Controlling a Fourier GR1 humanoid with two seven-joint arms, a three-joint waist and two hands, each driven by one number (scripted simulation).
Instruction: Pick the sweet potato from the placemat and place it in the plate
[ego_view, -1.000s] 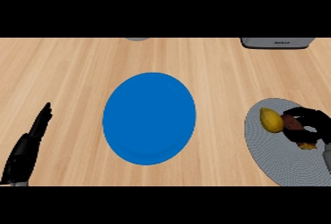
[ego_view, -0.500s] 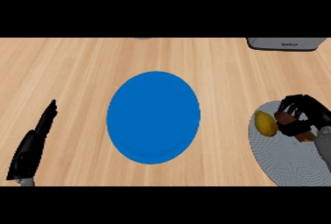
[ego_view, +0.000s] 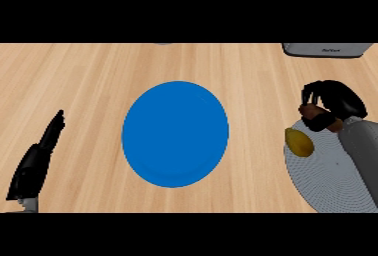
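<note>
A blue plate (ego_view: 176, 134) lies in the middle of the wooden counter. At the right edge is a round grey placemat (ego_view: 325, 175). My right hand (ego_view: 334, 100) hovers over the placemat's far edge, its fingers curled round a brown-orange sweet potato (ego_view: 320, 121), which shows only partly beneath them. My grey forearm covers part of the placemat. Low at the left, my left hand (ego_view: 37, 161) rests open with its fingers straight, far from the plate.
A yellow, oval fruit-like object (ego_view: 299, 142) lies on the placemat's left rim, just left of my right forearm. A grey appliance (ego_view: 323, 49) stands at the counter's far right edge. Bare wood lies between plate and placemat.
My right hand has closed on the sweet potato and drawn up toward the placemat's far edge, away from the yellow object. The left hand stays at rest.
</note>
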